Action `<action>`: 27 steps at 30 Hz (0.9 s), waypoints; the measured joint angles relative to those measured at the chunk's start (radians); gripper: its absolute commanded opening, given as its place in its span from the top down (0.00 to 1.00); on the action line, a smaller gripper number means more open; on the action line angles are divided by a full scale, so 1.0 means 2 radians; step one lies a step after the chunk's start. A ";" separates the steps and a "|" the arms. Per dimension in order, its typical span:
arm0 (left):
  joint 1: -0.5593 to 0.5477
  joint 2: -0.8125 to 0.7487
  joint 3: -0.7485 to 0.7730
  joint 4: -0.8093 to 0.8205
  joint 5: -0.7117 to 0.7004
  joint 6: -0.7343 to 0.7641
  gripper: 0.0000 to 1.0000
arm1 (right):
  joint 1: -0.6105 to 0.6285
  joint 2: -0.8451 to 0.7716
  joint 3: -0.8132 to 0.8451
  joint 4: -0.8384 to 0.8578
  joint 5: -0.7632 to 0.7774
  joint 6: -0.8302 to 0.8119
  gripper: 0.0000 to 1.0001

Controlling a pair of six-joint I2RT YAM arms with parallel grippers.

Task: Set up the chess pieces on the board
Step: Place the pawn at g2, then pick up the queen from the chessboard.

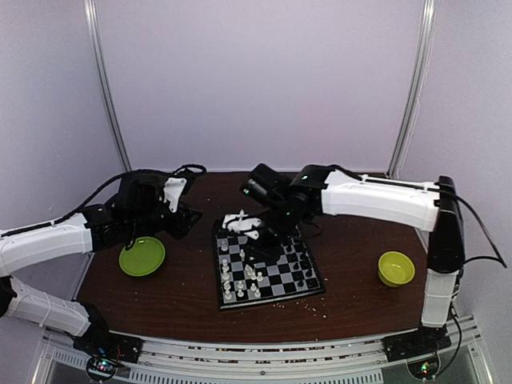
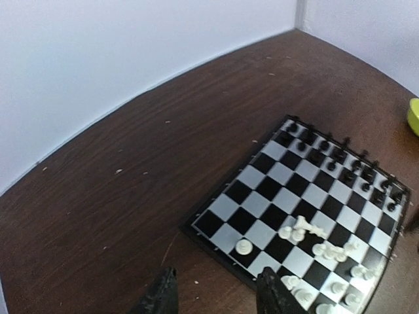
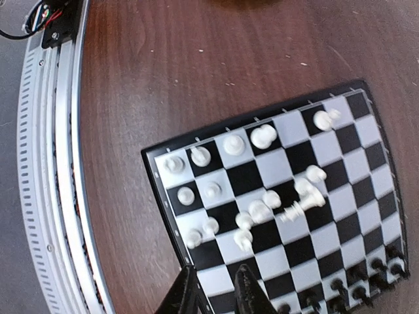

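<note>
The board (image 1: 272, 300) lies in the middle of the table. White chess pieces (image 1: 240, 276) crowd its left half and black ones (image 1: 300, 258) line its right side. In the right wrist view several white pieces (image 3: 258, 210) stand scattered and one lies on its side (image 3: 294, 210); black pieces (image 3: 357, 275) stand in rows at the far end. My right gripper (image 3: 219, 297) hovers open over the board's (image 3: 245, 176) edge, with nothing between its fingers and a white piece (image 3: 243, 239) just ahead. My left gripper (image 2: 216, 294) is open and empty above the table, beside the board's (image 2: 268, 188) corner, near a lone white pawn (image 2: 243, 246).
A lime-green plate (image 1: 142, 256) sits left of the board under my left arm. A lime-green bowl (image 1: 396, 268) stands at the right. Pale crumbs dot the brown table (image 1: 184, 296). White walls close in the back and sides.
</note>
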 measured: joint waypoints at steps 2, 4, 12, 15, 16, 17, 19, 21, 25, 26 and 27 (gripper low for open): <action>0.000 0.016 0.032 -0.032 0.051 0.034 0.61 | -0.032 -0.060 -0.048 0.010 -0.016 -0.004 0.80; 0.000 0.046 0.073 -0.066 0.102 0.067 0.62 | -0.063 -0.110 -0.097 0.029 -0.027 -0.008 0.80; 0.000 0.211 0.241 -0.201 0.214 0.189 0.60 | -0.171 -0.220 -0.292 0.105 -0.096 -0.012 0.80; -0.002 0.271 0.290 -0.233 0.220 0.229 0.60 | -0.195 -0.227 -0.324 0.119 -0.111 -0.013 0.80; -0.003 0.293 0.309 -0.243 0.221 0.242 0.60 | -0.201 -0.227 -0.326 0.122 -0.116 -0.012 0.79; -0.005 0.316 0.327 -0.251 0.221 0.254 0.60 | -0.207 -0.228 -0.326 0.128 -0.122 -0.012 0.79; -0.009 0.353 0.362 -0.273 0.220 0.273 0.59 | -0.214 -0.231 -0.326 0.138 -0.133 -0.012 0.79; -0.017 0.392 0.399 -0.291 0.215 0.292 0.59 | -0.219 -0.235 -0.326 0.143 -0.140 -0.013 0.79; -0.044 0.455 0.458 -0.328 0.193 0.329 0.58 | -0.225 -0.236 -0.326 0.150 -0.153 -0.014 0.79; -0.049 0.462 0.463 -0.332 0.189 0.335 0.58 | -0.226 -0.236 -0.326 0.150 -0.155 -0.014 0.79; -0.054 0.469 0.466 -0.338 0.184 0.341 0.58 | -0.228 -0.236 -0.326 0.150 -0.159 -0.014 0.79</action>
